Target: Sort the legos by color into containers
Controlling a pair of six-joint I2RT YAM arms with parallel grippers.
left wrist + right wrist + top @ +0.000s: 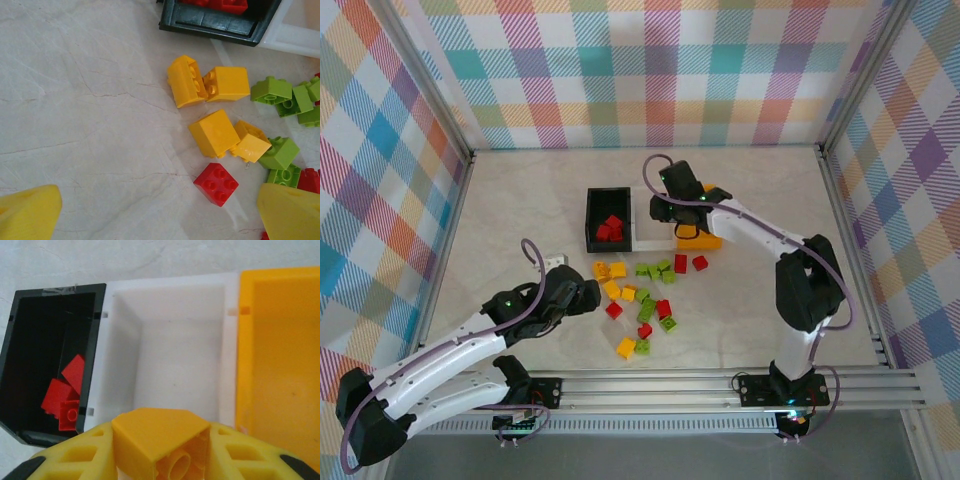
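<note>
Right wrist: yellow-orange brick held at the bins

Right wrist view has the right claw [160,460] at the bottom centre of the frame, its fingers drawn in narrow on a yellow-orange brick [150,432], gripped by two opposite side walls with the hollow underside facing the camera. Above it in the frame lie the three bins side by side, walls touching: the black bin [97,340] at left with red bricks [62,395] inside, the white bin [120,295] in the middle, the orange bin [245,365] at right.

Such a brick is probably light, hard and stiff, with smooth sides that could slip. Flat opposite walls are the best place to take hold, not the studs.

By colour, the orange bin looks the likely home. The brick sits nearer the white bin, so the wall between them is the thing to get past.

Left wrist view shows the left claw [160,215] spread wide with nothing in it, above the counter [75,100]. Loose yellow-orange bricks [215,132] lie in touching pairs at centre, a red brick [216,183] just below them, and green bricks [271,90] at right. Close neighbours may crowd the fingers.
</note>
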